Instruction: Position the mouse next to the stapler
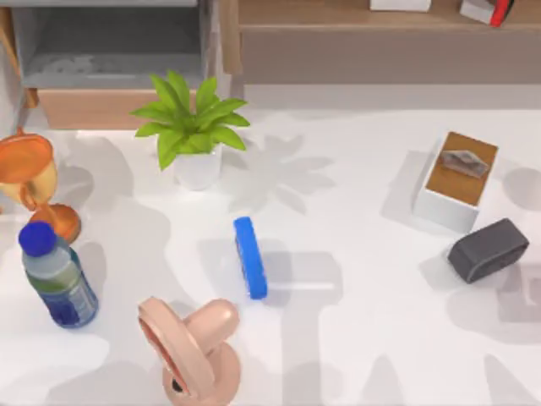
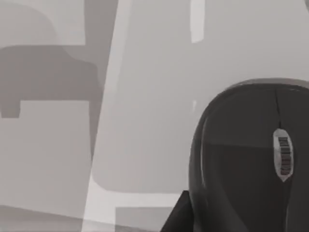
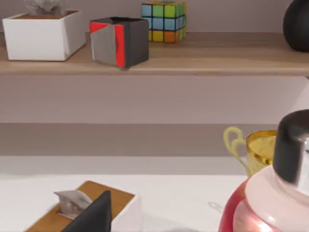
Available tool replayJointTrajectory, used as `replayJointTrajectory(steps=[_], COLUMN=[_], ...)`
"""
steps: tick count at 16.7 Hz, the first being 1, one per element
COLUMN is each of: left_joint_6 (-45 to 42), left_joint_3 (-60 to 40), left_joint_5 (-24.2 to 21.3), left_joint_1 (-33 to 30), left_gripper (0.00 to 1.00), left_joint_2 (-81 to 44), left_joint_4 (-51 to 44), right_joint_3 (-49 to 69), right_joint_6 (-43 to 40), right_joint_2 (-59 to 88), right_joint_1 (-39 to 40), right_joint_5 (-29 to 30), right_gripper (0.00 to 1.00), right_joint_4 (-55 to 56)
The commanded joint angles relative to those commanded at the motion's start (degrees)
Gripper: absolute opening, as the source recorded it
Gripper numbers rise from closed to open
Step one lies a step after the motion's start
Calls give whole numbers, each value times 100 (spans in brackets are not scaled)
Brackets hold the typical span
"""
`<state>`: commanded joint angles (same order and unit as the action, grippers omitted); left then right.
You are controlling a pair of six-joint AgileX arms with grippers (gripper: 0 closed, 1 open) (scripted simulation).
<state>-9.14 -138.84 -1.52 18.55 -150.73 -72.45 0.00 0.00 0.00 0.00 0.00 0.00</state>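
Black mouse (image 2: 246, 159) cut off at frame edge; stapler (image 1: 250, 257) unobstructed.

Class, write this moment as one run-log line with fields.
task: mouse beside stapler | stapler: mid-table, lying flat | mouse: close under left wrist camera | neighbours: plant, bottle, tissue box | placement: not done

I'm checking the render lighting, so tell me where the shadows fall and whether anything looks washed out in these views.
Top view: hard-edged grey shadows cross the white table, with a leafy one beside the plant and a blocky one by the stapler. Left wrist view: angular shadow bands on the table and a pale bright strip near the mouse. Right wrist view: evenly lit, with a glossy highlight on the red and white object.
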Motion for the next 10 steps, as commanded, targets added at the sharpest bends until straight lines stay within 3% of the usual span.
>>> replayJointTrajectory(steps=[10], left_joint_6=[171], left_joint_3=[-93], left_joint_5=[44], left_joint_1=[43], left_gripper=[0], left_joint_2=[261], left_joint_4=[-141], right_joint_3=[0], right_joint_6=[0], right_joint_2=[0], right_joint_1=[0], right_joint_5=[0], right_gripper=[100], right_joint_4=[0])
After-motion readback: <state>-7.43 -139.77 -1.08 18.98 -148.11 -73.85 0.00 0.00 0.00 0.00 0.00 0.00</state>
